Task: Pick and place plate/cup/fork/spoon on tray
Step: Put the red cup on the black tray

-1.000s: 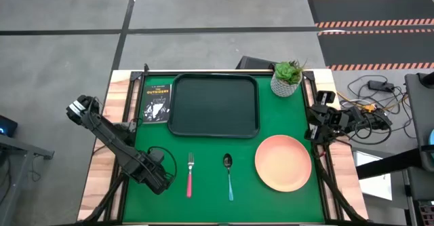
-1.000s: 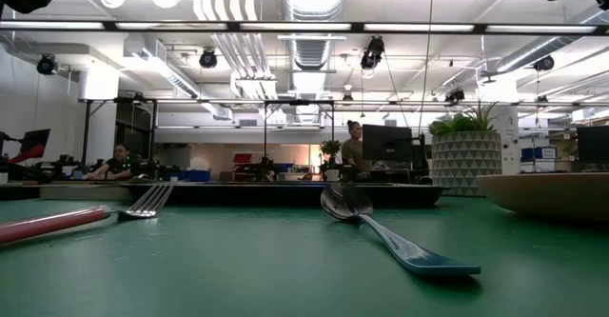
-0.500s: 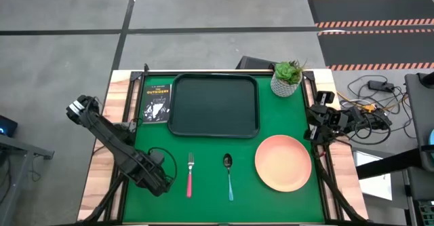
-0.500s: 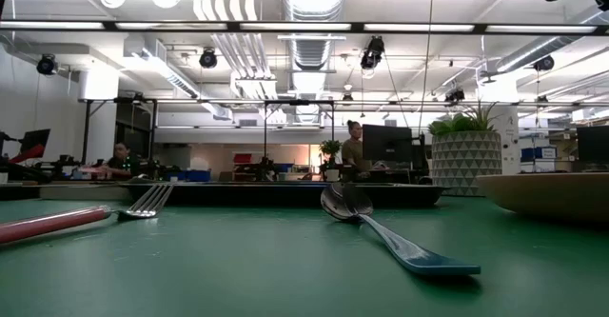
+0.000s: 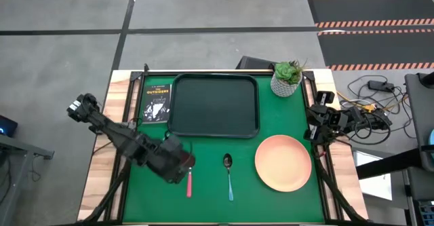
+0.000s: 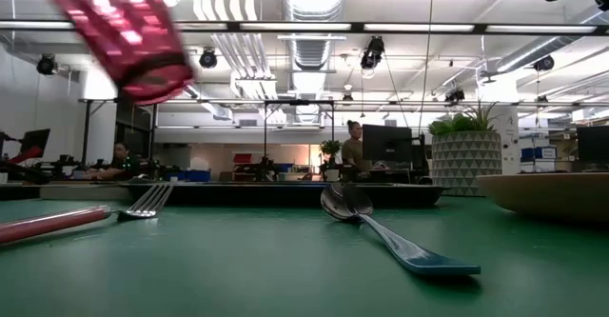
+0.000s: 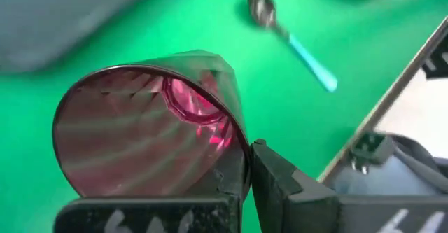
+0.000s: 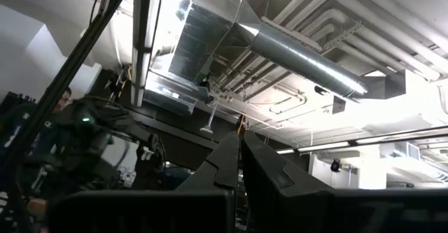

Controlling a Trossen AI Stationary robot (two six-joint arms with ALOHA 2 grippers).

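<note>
Carrying the cup (image 7: pixel 150 131), the left gripper (image 5: pixel 178 163) has its jaws clenched on the cup's wall, pinching the rim between them; the cup hangs tilted well above the counter (image 5: pixel 210 185), over the fork (image 6: pixel 86 217), whose tines it partly hides from above; seen from counter level, the cup floats high, base slanted down.

What the coming move turns on, as I judge it: the tray (image 5: pixel 214 106) lies farther back on the counter than the held cup and a little toward the right arm's side, its near rim just behind the fork and spoon (image 5: pixel 228 175); the left arm is plainly the nearer one and already has the load, so a short carry away from the front edge should bring the cup over the tray's bare floor. The tray's long axis runs across the counter, giving plenty of width to land on.

The right gripper (image 5: pixel 319 125) waits at the right edge of the counter, beside the plate (image 5: pixel 283 162), its jaws closed on nothing.

Counted: one cup, held; one fork, one spoon and one plate, all lying on the counter near the front, none on the tray yet; one tray, bare; also one black book (image 5: pixel 157 102) touching the tray's side, and one potted plant (image 5: pixel 287 78) at the back corner.
</note>
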